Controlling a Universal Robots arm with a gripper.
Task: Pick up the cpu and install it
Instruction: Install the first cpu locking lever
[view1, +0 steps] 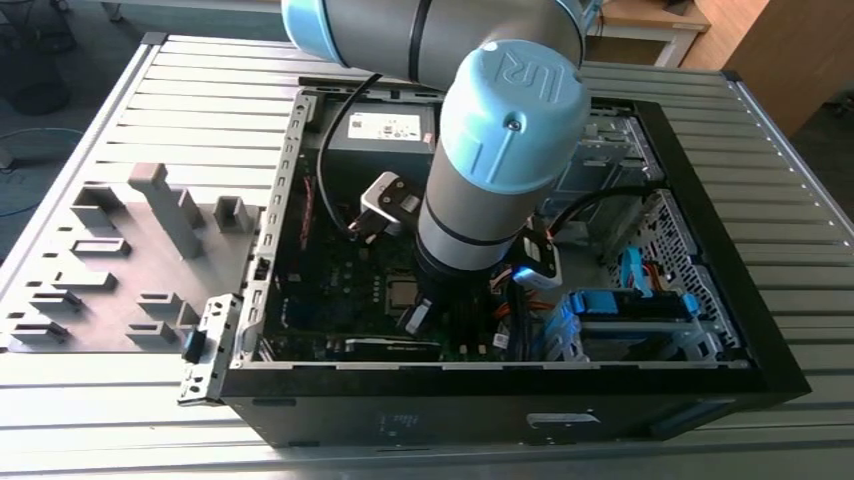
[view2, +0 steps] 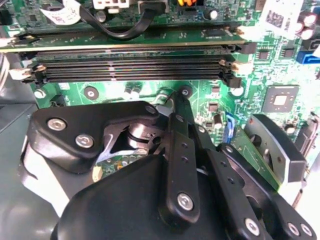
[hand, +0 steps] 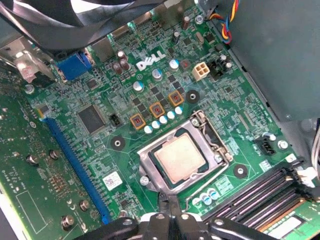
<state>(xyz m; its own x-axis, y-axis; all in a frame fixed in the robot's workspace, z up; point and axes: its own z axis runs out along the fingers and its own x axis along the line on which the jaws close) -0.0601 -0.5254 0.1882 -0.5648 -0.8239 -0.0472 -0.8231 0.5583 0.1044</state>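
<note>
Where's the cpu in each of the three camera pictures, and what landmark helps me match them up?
Exterior view: the cpu sits in its socket on the motherboard, at the exterior view's left of the arm, inside the computer case.
First wrist view: the cpu lies in the socket frame, just beyond the gripper.
Second wrist view: I cannot make it out here.
Shared landmark: the long black memory slots in both wrist views.

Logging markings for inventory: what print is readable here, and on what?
White logo lettering on the green motherboard, first wrist view: a brand mark, not quoted.
Raised mark on the light-blue joint cap, exterior view: a brand mark too.
The white sticker in the black computer case: too small to read.
</note>
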